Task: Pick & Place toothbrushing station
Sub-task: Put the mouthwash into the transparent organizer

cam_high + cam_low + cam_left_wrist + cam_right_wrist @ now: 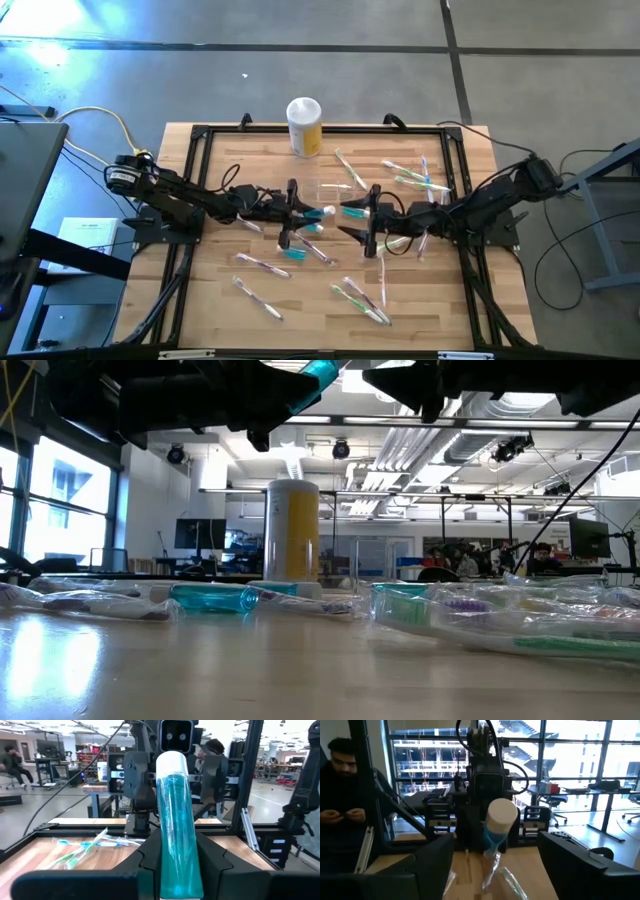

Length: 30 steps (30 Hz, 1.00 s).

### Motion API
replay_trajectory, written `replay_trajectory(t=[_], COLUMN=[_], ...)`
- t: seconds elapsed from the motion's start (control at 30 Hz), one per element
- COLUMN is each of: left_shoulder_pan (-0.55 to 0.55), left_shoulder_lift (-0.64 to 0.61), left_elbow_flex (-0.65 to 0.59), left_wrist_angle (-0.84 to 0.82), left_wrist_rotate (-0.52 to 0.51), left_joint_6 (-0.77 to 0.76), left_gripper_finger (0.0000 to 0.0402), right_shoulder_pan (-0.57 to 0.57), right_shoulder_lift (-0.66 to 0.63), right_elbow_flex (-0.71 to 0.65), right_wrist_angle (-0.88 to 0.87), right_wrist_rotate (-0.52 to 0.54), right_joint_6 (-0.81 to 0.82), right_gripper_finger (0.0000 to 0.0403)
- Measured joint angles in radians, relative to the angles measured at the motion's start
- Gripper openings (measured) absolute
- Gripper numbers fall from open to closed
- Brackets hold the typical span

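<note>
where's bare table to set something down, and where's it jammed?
Free: the bare strip of table left of the yellow canister; also the near-left corner, below the left arm. Crowded: mid-table, where the left gripper holds a teal tube facing the open right gripper, and the wrapped toothbrushes scattered at right.

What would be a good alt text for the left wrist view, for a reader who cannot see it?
The left end effector holds a teal tube with a white cap upright between its dark fingers. Directly beyond it the right arm faces the camera. Wrapped toothbrushes lie on the wooden table, and a person sits in the room behind.
</note>
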Motion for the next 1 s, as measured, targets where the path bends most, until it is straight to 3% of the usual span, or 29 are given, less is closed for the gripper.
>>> replay_trajectory(t=[0.17, 0.43, 0.8, 1.0], left_shoulder_pan=[0.0, 0.002, 0.002, 0.002], left_shoulder_lift=[0.0, 0.0, -0.001, -0.001], left_elbow_flex=[0.0, 0.0, 0.001, 0.004], left_wrist_angle=[-0.01, -0.08, -0.13, -0.134], left_wrist_rotate=[-0.003, -0.004, -0.005, -0.008], left_joint_6=[0.006, 0.007, 0.015, 0.034], left_gripper_finger=[0.007, 0.007, 0.007, 0.007], right_shoulder_pan=[-0.008, -0.018, -0.039, -0.052], right_shoulder_lift=[0.0, 0.0, 0.0, 0.0], right_elbow_flex=[0.033, 0.163, 0.255, 0.256], right_wrist_angle=[-0.056, -0.386, -0.61, -0.626], right_wrist_rotate=[0.001, 0.003, -0.005, -0.052], right_joint_6=[-0.029, -0.023, 0.027, 0.062], right_gripper_finger=[0.0269, 0.0268, 0.0252, 0.0243])
